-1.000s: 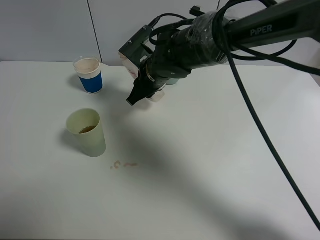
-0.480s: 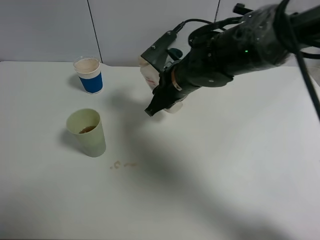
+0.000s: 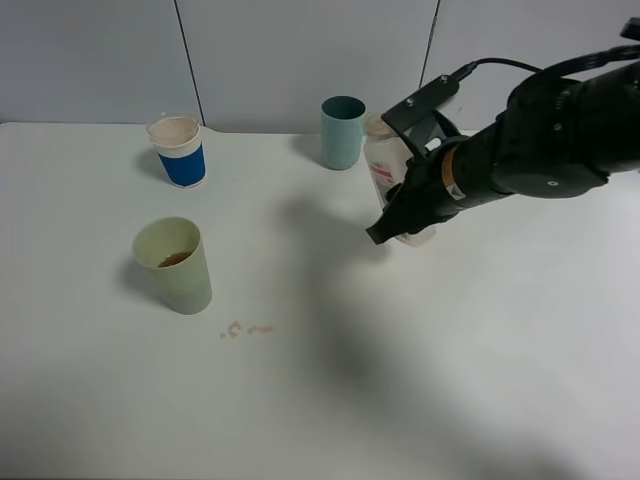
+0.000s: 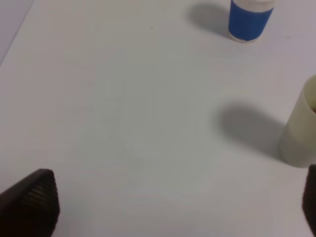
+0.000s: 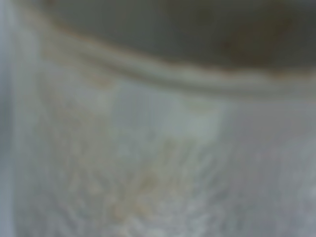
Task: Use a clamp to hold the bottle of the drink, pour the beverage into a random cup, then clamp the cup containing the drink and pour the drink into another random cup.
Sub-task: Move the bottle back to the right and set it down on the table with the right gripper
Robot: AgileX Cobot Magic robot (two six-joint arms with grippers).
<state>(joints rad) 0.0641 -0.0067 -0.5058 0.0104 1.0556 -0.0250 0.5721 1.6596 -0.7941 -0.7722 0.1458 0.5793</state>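
My right clamp (image 3: 398,215) is shut on the bottle (image 3: 384,160), which is tilted, its top to the left, just above the table, right of the middle. In the right wrist view the bottle (image 5: 158,148) is a blurred close-up that fills the picture. The pale yellow-green cup (image 3: 176,265) stands at the left with a little brown beverage (image 3: 176,259) at its bottom. Behind it is the blue-and-white cup (image 3: 180,151). In the left wrist view my left gripper (image 4: 170,207) is open over bare table, and the blue-and-white cup (image 4: 249,20) and the yellow-green cup (image 4: 300,131) lie ahead of it.
A teal cup (image 3: 342,132) stands at the back, just left of the bottle. A few brown drops (image 3: 245,328) lie on the white table (image 3: 330,400) right of the yellow-green cup. A grey wall (image 3: 300,50) runs along the far edge.
My right arm has carried the bottle to the right, away from the cups. The teal cup has come into sight behind it. The left gripper stays open.
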